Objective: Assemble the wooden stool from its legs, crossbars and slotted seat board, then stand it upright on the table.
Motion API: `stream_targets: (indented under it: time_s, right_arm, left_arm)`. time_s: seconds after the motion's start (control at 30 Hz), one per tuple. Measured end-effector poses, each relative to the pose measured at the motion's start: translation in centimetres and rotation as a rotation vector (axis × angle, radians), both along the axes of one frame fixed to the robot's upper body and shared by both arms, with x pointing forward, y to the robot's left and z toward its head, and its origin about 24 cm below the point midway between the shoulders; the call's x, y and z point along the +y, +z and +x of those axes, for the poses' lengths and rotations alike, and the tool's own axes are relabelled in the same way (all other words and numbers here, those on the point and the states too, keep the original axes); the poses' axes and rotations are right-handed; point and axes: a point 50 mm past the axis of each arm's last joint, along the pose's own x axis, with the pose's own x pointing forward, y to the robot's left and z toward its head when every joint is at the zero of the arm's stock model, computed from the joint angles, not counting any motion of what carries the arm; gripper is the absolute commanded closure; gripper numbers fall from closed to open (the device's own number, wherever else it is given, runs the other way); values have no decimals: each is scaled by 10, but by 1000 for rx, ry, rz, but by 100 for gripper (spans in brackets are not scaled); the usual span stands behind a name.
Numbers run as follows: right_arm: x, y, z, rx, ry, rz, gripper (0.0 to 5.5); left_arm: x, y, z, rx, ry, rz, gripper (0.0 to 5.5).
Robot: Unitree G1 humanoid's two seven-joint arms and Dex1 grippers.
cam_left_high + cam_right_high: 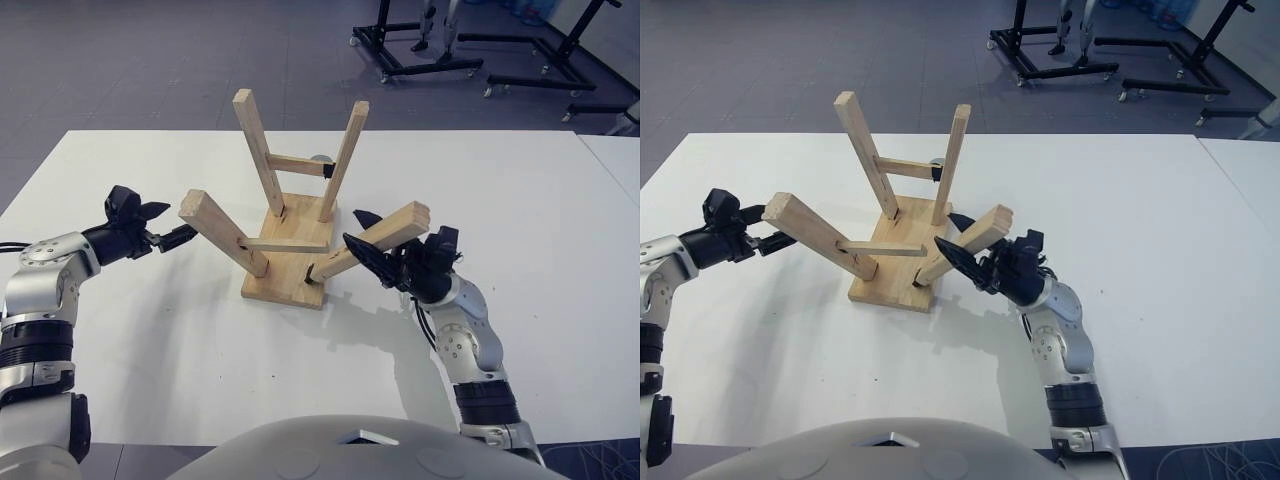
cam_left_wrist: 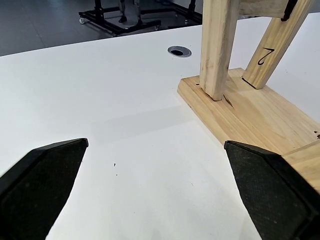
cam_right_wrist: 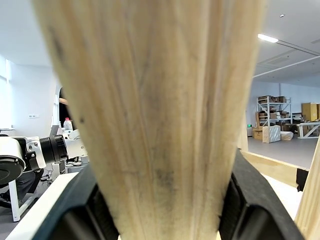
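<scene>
The stool sits upside down on the white table, its slotted seat board flat on the top. It has four legs, all splaying upward. The right gripper is clenched on the near right leg, whose long axis slants up and outward to the robot's right. The left gripper is spread with nothing in it, just beside the free end of the near left leg, which leans toward it; that arm is the nearer one for this leg. There are two crossbars: the far crossbar joins the far legs and the near crossbar is fixed only to the near left leg, its right end still free. Fitting the near right leg onto that crossbar and then turning the stool upright looks like what remains
</scene>
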Motion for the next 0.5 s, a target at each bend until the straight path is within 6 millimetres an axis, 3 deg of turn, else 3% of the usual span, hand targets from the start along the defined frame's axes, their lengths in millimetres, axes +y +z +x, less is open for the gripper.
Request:
stream_targets:
  time_s: [0.5]
  right_arm:
    - [-6, 11, 6, -29, 39, -31, 343]
  left_arm:
    - [-2, -3, 0, 9, -8, -12, 49]
